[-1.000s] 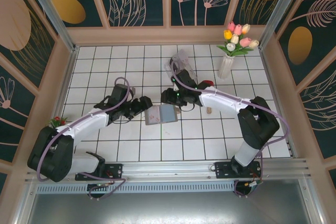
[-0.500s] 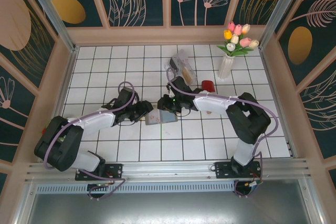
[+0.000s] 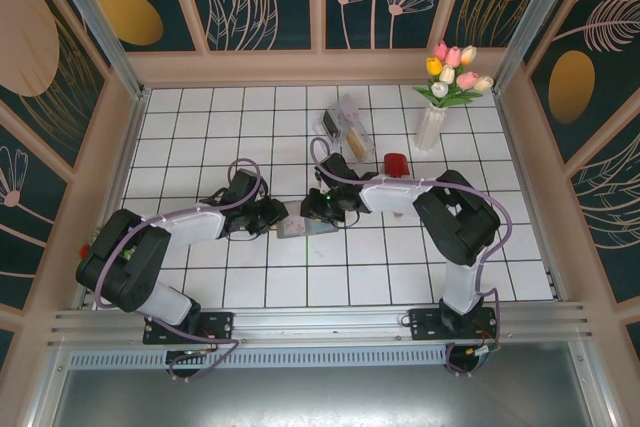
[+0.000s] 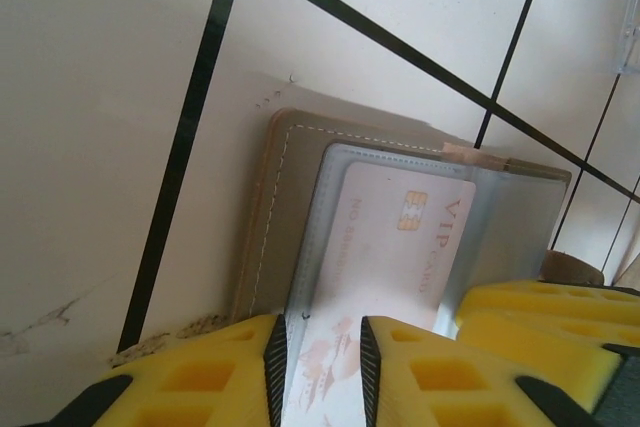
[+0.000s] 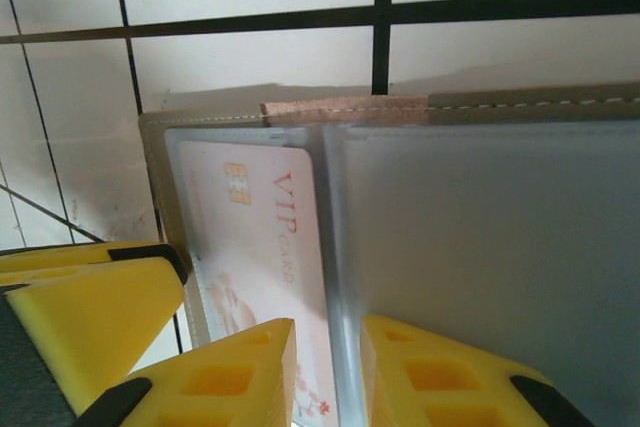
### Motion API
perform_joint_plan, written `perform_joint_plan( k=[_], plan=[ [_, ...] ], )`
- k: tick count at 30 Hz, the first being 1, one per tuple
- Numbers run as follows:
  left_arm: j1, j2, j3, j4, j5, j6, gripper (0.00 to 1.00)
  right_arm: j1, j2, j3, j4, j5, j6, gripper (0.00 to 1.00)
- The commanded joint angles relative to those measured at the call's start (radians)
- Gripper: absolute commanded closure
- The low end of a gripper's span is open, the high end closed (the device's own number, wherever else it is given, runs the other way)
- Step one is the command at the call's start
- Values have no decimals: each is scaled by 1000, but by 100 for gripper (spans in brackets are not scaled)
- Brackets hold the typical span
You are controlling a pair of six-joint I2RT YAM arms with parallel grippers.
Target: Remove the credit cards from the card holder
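Both arms had closed in on the open card holder (image 3: 303,227), midway between the table's (image 3: 400,277) side edges. Your left gripper (image 4: 320,367) straddled the VIP card's (image 4: 385,247) end, your right gripper (image 5: 328,372) the clear sleeve (image 5: 480,247); pinched or not, I couldn't tell. No card was out yet.

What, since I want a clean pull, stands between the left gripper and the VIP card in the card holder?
Only the card holder's clear sleeve, which lies over the VIP card. The left gripper sits right at the sleeve's edge; nothing else visible is between them.
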Motion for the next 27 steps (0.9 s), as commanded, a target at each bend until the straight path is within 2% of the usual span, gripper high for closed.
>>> perform_joint_plan(
  k=[1,11,27],
  plan=[
    [-6,12,12,-4,-19,13,75,11,20,33,13,-19,-6,78],
    [-6,6,6,-10,-21,23,83,16,39,40,7,-11,-17,80],
    [-6,29,-37,-24,-4,36,84,19,50,25,34,-41,-50,82]
  ],
)
